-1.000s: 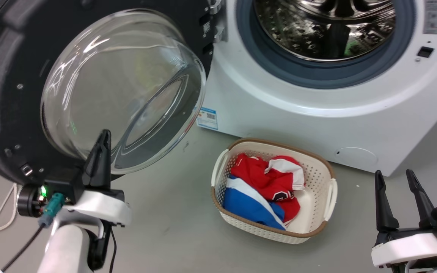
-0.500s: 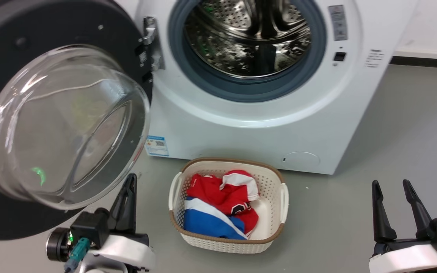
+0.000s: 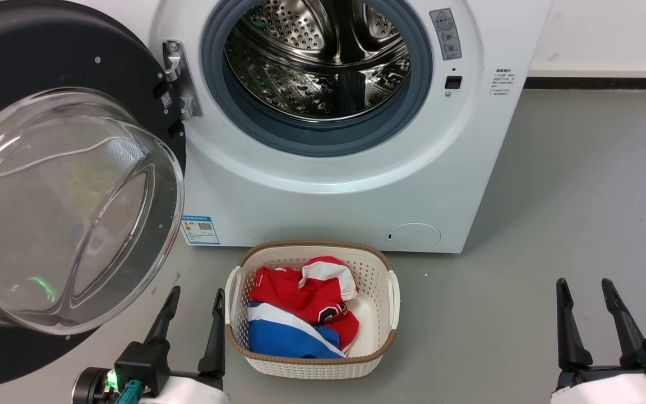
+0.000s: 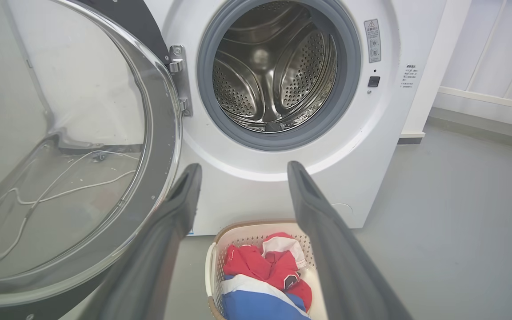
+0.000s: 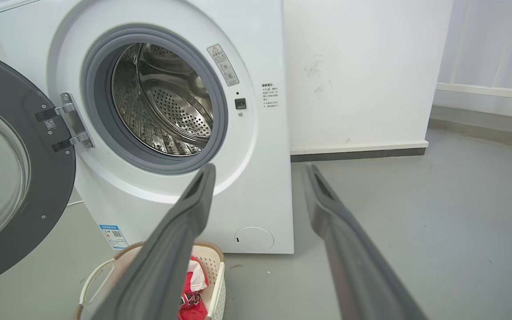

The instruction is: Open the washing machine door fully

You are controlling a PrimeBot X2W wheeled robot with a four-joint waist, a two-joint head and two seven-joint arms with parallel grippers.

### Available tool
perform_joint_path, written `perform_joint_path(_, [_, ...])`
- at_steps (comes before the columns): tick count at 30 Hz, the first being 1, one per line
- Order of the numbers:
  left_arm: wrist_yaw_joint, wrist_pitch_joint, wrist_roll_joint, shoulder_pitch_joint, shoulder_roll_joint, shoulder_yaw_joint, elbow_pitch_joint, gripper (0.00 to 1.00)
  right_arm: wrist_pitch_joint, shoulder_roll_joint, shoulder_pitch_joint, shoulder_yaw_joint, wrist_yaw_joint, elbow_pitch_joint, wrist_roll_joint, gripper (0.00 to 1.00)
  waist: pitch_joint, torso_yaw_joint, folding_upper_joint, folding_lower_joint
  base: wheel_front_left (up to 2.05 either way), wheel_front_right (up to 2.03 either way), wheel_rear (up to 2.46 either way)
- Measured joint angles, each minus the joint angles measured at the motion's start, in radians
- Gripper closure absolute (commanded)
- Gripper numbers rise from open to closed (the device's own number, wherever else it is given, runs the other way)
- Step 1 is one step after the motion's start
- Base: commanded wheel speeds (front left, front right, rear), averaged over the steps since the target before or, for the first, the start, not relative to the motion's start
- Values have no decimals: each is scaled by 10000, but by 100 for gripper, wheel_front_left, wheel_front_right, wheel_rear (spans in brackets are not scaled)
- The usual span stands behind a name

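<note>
While the washing machine door (image 3: 37, 50) hangs swung wide from the hinge (image 3: 180, 78) at the left of the washing machine (image 3: 334, 191), its glass bowl (image 3: 65, 213) faces outward and the steel drum (image 3: 312, 73) stands exposed. In front of the machine, the left gripper (image 3: 197, 293) sits by the door's lower edge, just beside the laundry basket (image 3: 312, 367), fingers released and empty. The right gripper (image 3: 584, 282) sits well off the machine's right corner, fingers likewise released.

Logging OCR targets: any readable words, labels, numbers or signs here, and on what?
Nothing reads clearly.
Blue label, low on the washing machine front: QR code, print too small.
Grey sticker beside the drum opening: warning triangle, text too small.
Small print right of it: blurred.
Sticker on the washing machine door: code, unreadable.
</note>
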Motion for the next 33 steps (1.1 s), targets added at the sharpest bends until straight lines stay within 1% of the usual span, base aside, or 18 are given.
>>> perform_joint_path(6, [0,0,257,188,-105,2,-104,0,0,0,28,-15,0,-2,71,0,15,-94,0,0,0,0,0])
perform_joint_path(18, [-96,13,403,226,-174,92,-376,0,0,2,23,0,0,17,104,0,53,-158,0,0,0,0,0])
perform_joint_path(33, [-167,21,311,245,-207,284,-443,0,0,2,19,10,0,59,111,0,11,-131,0,0,0,0,0])
